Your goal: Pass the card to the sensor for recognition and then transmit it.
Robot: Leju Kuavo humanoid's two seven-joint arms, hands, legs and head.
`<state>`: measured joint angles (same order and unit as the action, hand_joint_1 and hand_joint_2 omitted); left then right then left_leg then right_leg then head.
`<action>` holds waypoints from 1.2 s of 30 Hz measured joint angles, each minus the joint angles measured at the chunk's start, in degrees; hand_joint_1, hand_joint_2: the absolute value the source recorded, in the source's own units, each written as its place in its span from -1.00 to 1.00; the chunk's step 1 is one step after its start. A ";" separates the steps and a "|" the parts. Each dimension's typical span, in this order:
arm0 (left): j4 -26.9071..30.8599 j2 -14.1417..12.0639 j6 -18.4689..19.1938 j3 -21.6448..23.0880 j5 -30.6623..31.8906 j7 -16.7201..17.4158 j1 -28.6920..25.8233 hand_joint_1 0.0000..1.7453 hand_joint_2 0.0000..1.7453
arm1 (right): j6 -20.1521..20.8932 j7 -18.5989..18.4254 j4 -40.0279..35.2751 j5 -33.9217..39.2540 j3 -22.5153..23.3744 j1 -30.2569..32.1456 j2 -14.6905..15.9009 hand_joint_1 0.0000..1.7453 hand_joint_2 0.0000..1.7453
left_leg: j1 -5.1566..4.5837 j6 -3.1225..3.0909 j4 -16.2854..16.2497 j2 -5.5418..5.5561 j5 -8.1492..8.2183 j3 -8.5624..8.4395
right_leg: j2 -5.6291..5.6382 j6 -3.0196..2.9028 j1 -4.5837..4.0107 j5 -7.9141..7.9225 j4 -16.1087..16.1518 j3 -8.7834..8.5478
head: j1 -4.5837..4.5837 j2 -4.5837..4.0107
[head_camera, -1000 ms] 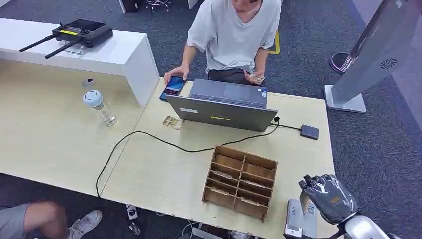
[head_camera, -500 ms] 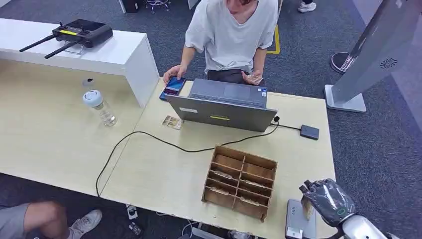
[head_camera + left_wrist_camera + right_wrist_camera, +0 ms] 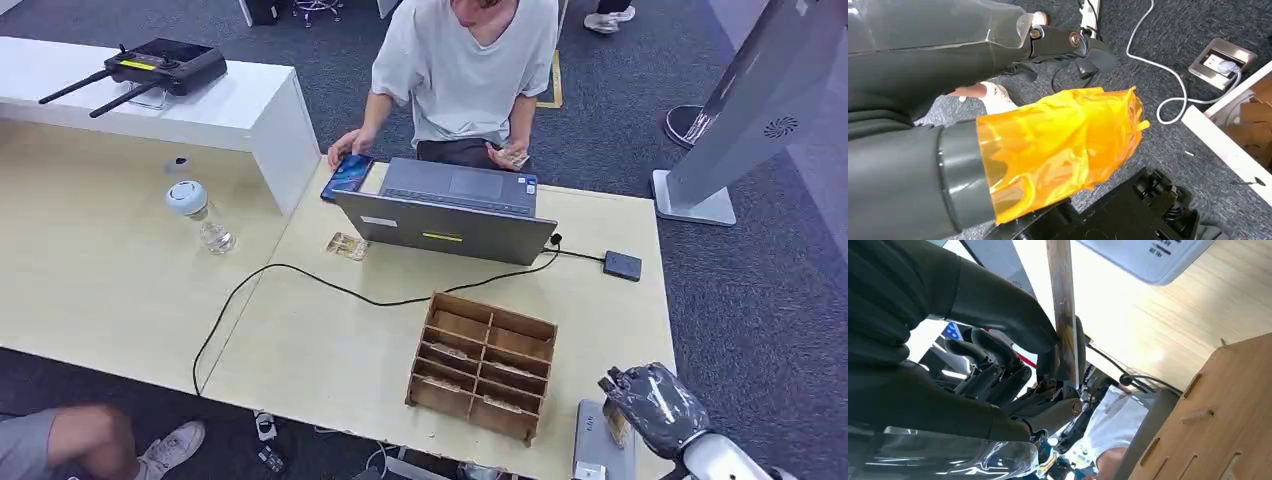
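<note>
Just above the sensor point(image 3: 603, 450) — beside the wooden rack point(image 3: 482, 365) — the right hand point(image 3: 655, 408) pinches the card point(image 3: 1064, 310) upright.

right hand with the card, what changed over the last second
The right hand, still pinching the card, has come down and back toward the table's near edge, bringing the card low over the grey sensor. The wooden rack, laptop, bottle and seated person stayed put.

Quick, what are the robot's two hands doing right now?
Right hand: holding the card by the sensor.
Left hand: wrapped in orange film, idle.
</note>
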<state>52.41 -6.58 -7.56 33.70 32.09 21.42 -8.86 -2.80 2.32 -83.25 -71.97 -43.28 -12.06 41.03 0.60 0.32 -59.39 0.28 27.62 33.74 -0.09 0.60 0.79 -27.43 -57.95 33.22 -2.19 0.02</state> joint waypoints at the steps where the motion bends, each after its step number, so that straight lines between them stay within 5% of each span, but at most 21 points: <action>1: 0.00 0.00 0.00 -0.02 0.02 0.00 0.00 -1.00 -1.00 | 0.17 -0.15 0.02 0.00 -0.09 -0.05 0.00 1.00 1.00 | 0.00 0.00 0.00 0.00 0.00 0.00 | 0.00 0.00 0.00 0.00 0.00 0.00 | -0.02 0.00; 36: 0.00 0.46 0.35 -1.40 0.55 -0.52 -0.37 -1.00 -1.00 | 2.47 -0.92 -0.28 1.64 -2.19 -1.05 0.02 1.00 1.00 | 0.00 0.00 0.00 0.00 0.00 -0.01 | 0.00 0.00 0.00 0.00 0.00 0.00 | 0.00 0.00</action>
<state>52.41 -6.12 -7.21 32.30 32.63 20.90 -9.23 -0.33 1.40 -83.54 -70.34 -45.46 -13.11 41.05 0.60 0.32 -59.39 0.28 27.62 33.74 -0.09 0.60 0.79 -27.43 -57.95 33.21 -2.19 0.02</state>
